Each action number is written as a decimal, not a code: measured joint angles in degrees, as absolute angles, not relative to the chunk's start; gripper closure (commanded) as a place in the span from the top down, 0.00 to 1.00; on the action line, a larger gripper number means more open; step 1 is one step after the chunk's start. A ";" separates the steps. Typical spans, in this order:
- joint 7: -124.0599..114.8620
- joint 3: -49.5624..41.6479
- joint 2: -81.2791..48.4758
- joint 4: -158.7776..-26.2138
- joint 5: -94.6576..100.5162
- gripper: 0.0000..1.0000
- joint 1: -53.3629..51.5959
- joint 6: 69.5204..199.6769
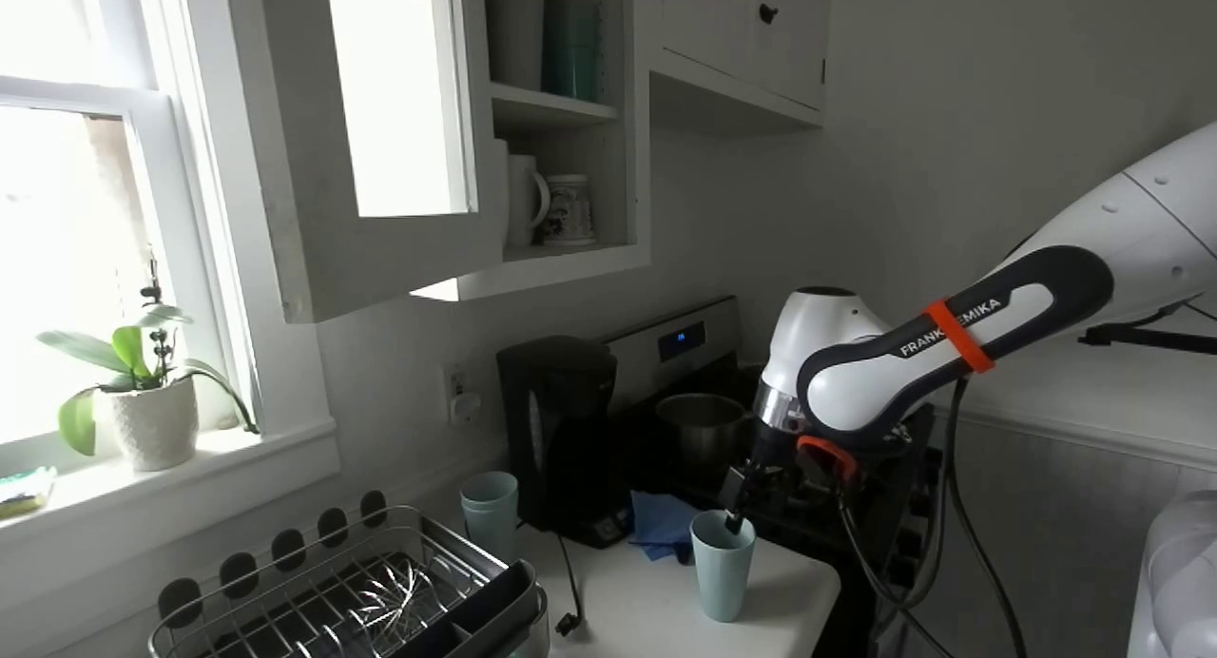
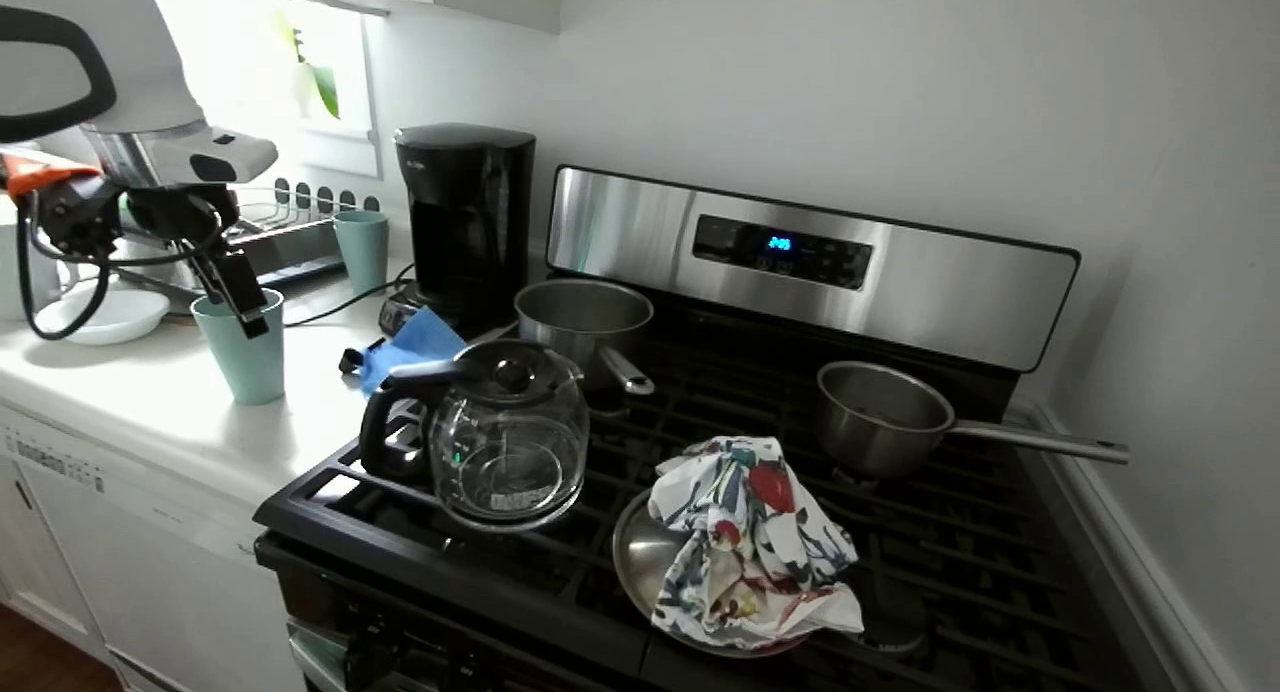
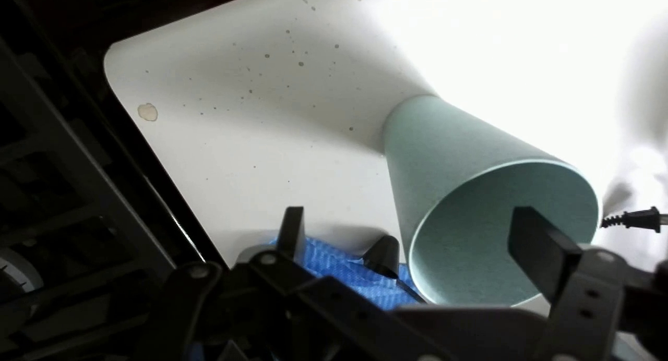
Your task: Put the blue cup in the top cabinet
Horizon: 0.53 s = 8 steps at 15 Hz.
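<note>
Robotiq gripper point(image 3: 409, 230), spread wide, holds nothing in the wrist view, one tip at the mouth of the light-blue cup point(image 3: 480, 204). In an exterior view the cup stands upright on the countertop point(image 1: 637, 601), the top cabinet point(image 1: 640, 164) open; grasping and shelving seemingly remain. "FRANK" and "EMIKA" mark the arm point(image 1: 1027, 297). In an exterior view the stove clock point(image 2: 780, 244) seems to read 2:05.

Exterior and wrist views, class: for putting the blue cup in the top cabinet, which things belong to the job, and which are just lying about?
For the job:
front light-blue cup
gripper, open by that cup
top cabinet, open

Just lying about:
rear light-blue cup
dish rack
coffee maker
glass carafe
blue cloth
floral cloth
saucepans
potted plant
</note>
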State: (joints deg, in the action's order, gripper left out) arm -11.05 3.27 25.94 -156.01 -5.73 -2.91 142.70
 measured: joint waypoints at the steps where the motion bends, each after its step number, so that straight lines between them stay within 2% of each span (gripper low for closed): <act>1: -11.05 3.16 25.74 -156.15 -6.36 0.96 -2.91 143.31; 2: -11.05 3.04 25.57 -156.21 -6.91 0.78 -2.92 143.81; 4: -11.05 2.85 25.21 -156.24 -8.00 0.67 -2.93 144.77; 8: -11.04 2.64 24.16 -156.25 -9.09 0.37 -2.94 146.58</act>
